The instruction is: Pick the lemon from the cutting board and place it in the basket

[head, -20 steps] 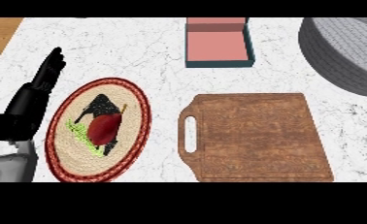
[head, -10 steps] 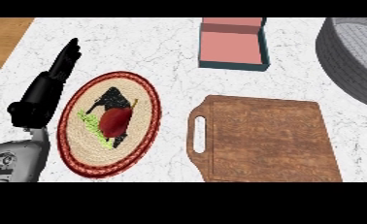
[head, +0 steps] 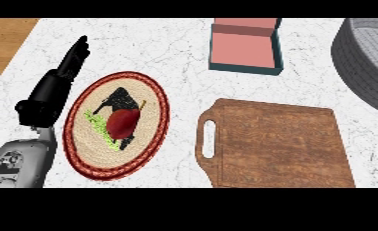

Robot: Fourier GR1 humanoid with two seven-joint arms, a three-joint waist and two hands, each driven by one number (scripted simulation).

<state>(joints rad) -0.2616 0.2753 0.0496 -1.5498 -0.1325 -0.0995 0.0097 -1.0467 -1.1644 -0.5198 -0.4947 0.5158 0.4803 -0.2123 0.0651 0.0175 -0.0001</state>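
At the far left of the frame, the robot's left hand (head: pixel 55 87) rises from the lower left corner on a grey forearm, its black fingers straight and pressed together, pointing up and slightly to the right; it holds nothing. Just to its right lies a round woven plate (head: pixel 151 125) with a red rim, bearing a dark red rounded food, green leaves and a black shape. In the lower middle sits a brown wooden cutting board (head: pixel 277 147) with a slot handle on its left edge; its top is bare and its bottom edge is cut off. No lemon shows anywhere, so its place and its long axis cannot be told. Above the board, at top centre, stands an open teal box (head: pixel 247 50) with a pink inside. At the upper right edge, a grey woven basket (head: pixel 358 57) is mostly out of frame. Everything rests on a white marbled counter (head: pixel 170 45); a strip of brown wood (head: pixel 15 37) shows at the upper left corner. The right hand is out of sight.
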